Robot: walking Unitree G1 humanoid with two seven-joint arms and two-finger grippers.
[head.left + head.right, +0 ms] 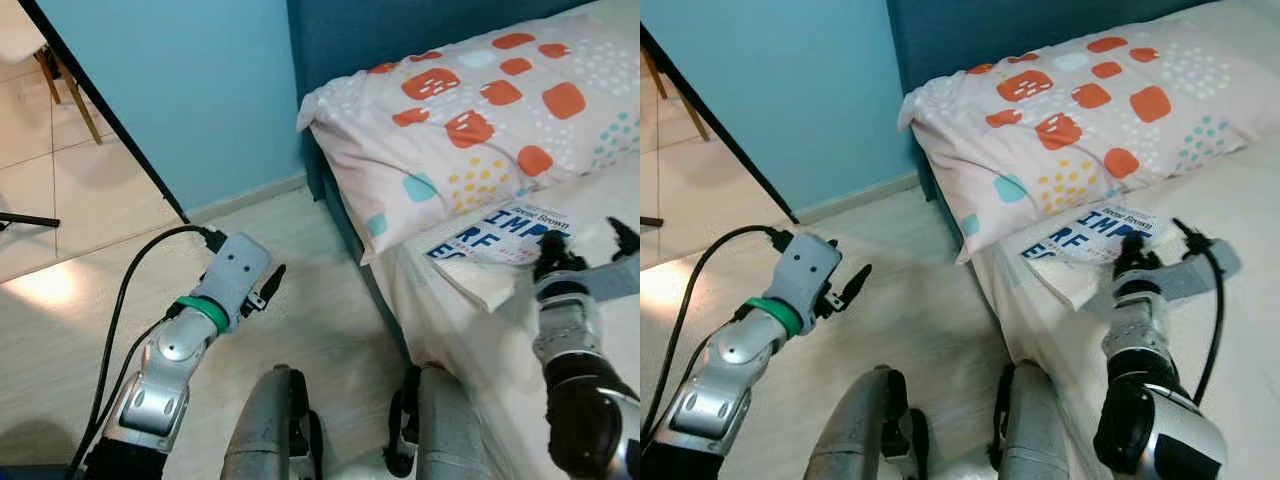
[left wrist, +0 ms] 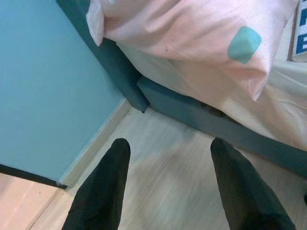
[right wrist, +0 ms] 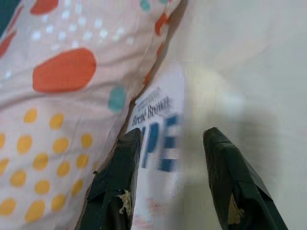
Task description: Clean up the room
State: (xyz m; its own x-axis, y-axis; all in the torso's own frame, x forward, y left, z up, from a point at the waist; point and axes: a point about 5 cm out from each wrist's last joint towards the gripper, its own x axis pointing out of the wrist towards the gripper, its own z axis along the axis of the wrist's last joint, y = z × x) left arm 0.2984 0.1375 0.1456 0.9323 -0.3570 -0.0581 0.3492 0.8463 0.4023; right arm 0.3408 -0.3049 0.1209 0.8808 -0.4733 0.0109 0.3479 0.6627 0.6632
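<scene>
Right wrist view: open right hand point(image 3: 168, 158) over book point(image 3: 160, 139).

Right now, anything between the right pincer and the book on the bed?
Nothing visible. The open right pincer hovers directly over the white paperback book with blue lettering, which lies on the cream bed sheet beside the patterned pillow.

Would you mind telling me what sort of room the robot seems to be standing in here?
Most likely a bedroom: a bed with a blue headboard stands against a blue wall, a patterned pillow lies on it, and a book sits by the pillow beneath the open right gripper.
</scene>
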